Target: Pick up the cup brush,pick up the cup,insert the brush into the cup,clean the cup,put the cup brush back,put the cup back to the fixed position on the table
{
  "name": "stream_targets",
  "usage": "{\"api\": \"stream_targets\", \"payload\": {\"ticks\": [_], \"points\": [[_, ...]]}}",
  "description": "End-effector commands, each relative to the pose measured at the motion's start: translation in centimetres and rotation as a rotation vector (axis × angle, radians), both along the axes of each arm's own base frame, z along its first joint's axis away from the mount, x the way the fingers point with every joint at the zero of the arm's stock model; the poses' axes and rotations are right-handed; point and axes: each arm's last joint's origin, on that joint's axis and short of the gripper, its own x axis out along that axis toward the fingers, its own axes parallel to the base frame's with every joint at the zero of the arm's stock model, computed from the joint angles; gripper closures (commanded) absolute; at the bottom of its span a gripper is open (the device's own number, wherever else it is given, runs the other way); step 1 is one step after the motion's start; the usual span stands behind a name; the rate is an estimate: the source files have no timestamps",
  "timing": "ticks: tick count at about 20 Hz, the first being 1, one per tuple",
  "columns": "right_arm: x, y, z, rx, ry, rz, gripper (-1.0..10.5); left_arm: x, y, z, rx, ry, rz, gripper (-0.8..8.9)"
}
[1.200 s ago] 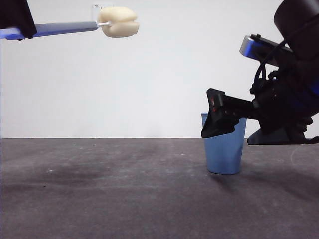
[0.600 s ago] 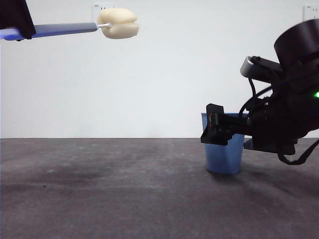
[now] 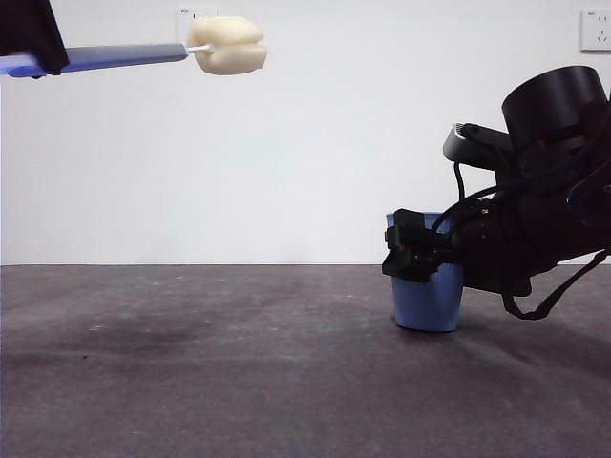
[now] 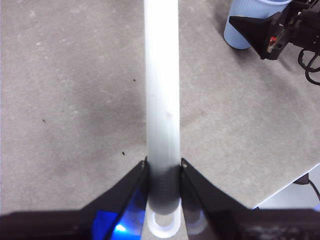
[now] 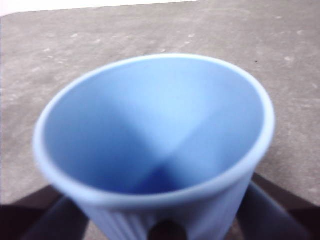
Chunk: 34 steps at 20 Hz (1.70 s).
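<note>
Now the right gripper [image 3: 406, 256] is low at the blue cup [image 3: 427, 298], with one jaw on each side of it, but whether they squeeze it yet is hard to tell (the cup sits on the table [image 3: 239, 363]). High up and well away, the left gripper [image 4: 162, 172] holds the brush [image 3: 143, 52] tight by its handle, sponge end sticking out. So the step is picking up the cup; next the jaws should pinch it gently and lift it straight up.
</note>
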Motion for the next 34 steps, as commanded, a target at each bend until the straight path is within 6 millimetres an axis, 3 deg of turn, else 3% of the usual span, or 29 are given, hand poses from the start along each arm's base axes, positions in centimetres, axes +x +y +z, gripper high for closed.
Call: {"api": "stream_targets", "payload": {"ticks": [1,5,9,16,22,26,34], "points": [[0.0,0.1,-0.2,-0.006,0.001,0.005,9.7,0.0,0.1,-0.1,0.002,-0.001,0.001,8.22],[-0.3,0.4,0.5,-0.008,0.004,0.02,9.6,-0.1,0.2,-0.3,0.044,0.0,-0.028,8.22],[-1.9,0.9,3.8,-0.095,0.004,0.08,9.6,-0.3,0.4,-0.7,0.159,0.01,-0.081,8.22],[-4.8,1.2,8.4,-0.436,0.219,0.246,9.6,0.4,-0.1,-1.9,0.326,0.036,-0.278,8.22],[-5.9,2.8,11.6,-0.905,0.227,0.319,9.6,0.7,-0.7,-2.9,0.387,0.098,-0.495,8.22],[-7.2,3.8,11.9,-1.172,0.166,0.411,9.6,0.8,-1.1,-3.4,0.4,0.133,-0.538,8.22],[-9.1,5.6,11.8,-1.404,0.06,0.517,9.6,0.3,-3.3,-4.7,0.39,0.224,-0.69,8.22]]}}
